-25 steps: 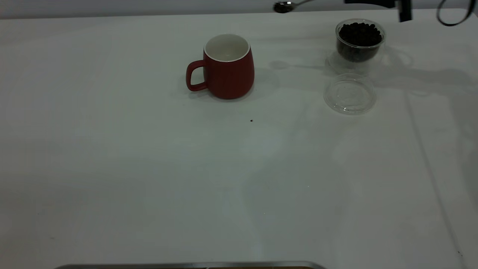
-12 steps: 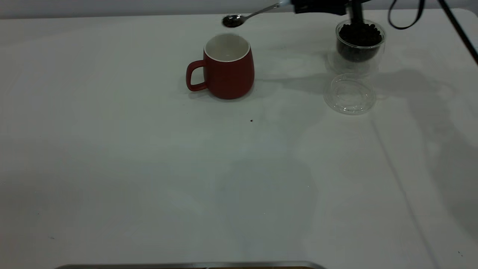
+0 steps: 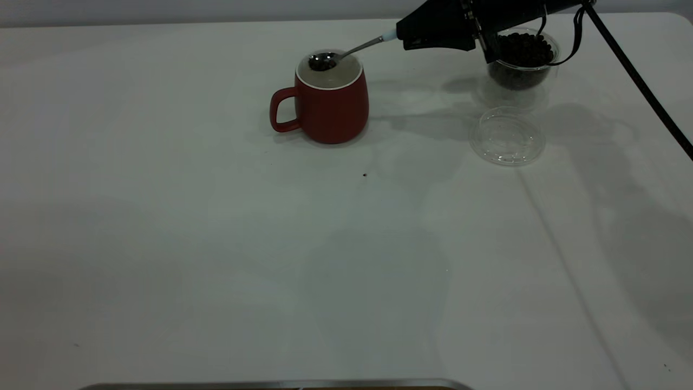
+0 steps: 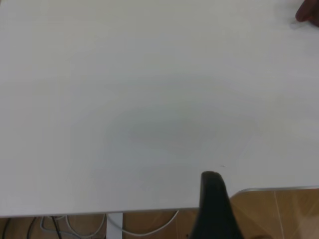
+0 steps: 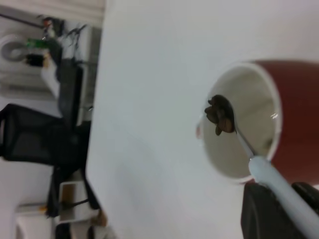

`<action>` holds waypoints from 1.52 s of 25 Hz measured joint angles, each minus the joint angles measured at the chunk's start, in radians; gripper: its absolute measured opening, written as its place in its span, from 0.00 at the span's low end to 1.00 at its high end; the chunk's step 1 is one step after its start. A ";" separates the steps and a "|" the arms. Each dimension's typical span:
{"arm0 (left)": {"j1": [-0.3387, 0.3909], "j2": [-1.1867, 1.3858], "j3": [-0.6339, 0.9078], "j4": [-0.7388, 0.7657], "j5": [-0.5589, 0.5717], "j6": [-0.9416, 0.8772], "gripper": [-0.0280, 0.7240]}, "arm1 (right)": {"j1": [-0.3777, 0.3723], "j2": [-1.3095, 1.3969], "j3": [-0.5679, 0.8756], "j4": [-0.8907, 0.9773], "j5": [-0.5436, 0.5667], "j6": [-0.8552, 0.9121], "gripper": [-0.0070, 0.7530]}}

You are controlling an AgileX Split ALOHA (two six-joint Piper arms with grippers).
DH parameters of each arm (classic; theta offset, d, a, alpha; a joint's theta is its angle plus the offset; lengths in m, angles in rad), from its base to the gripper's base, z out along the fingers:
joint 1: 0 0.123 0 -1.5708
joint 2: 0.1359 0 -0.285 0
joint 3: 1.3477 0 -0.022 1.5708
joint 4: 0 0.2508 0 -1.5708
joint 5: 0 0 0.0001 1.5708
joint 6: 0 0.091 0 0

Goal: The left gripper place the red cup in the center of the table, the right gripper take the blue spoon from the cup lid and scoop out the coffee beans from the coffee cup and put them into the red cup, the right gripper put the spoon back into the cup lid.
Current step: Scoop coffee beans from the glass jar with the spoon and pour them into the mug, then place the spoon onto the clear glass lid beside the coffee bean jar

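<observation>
The red cup (image 3: 330, 100) stands upright near the table's (image 3: 216, 244) far middle, handle to the left. My right gripper (image 3: 403, 33) is shut on the blue spoon (image 3: 346, 54) and holds its bowl just over the cup's mouth. In the right wrist view the spoon (image 5: 234, 132) carries a few coffee beans (image 5: 218, 115) above the cup's white inside (image 5: 239, 129). The coffee cup (image 3: 521, 59), full of beans, stands behind the gripper. The empty cup lid (image 3: 507, 135) lies in front of it. My left gripper is out of the exterior view; one finger (image 4: 214, 206) shows over the table edge.
A small dark speck (image 3: 364, 175) lies on the table in front of the red cup. A black cable (image 3: 639, 81) runs down from the right arm across the right side. A metal strip (image 3: 270, 385) lines the near edge.
My right gripper has swung left and down from above the coffee cup, carrying the spoon to the red cup's mouth. The cups and lid have not moved.
</observation>
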 joint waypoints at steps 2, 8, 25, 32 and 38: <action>0.000 0.000 0.000 0.000 0.000 0.000 0.82 | -0.001 0.000 0.000 0.000 -0.023 -0.018 0.15; 0.000 0.000 0.000 0.000 0.000 0.000 0.82 | -0.001 0.001 0.000 0.000 -0.040 -0.127 0.15; 0.000 0.000 0.000 0.000 0.000 0.001 0.82 | 0.007 -0.084 0.000 -0.159 -0.052 -0.490 0.15; 0.000 0.000 0.000 0.000 0.000 0.001 0.82 | 0.018 -0.170 0.001 -0.289 -0.037 -0.284 0.15; 0.000 0.000 0.000 0.000 0.000 0.001 0.82 | 0.017 -0.437 0.015 -0.557 0.035 -0.012 0.15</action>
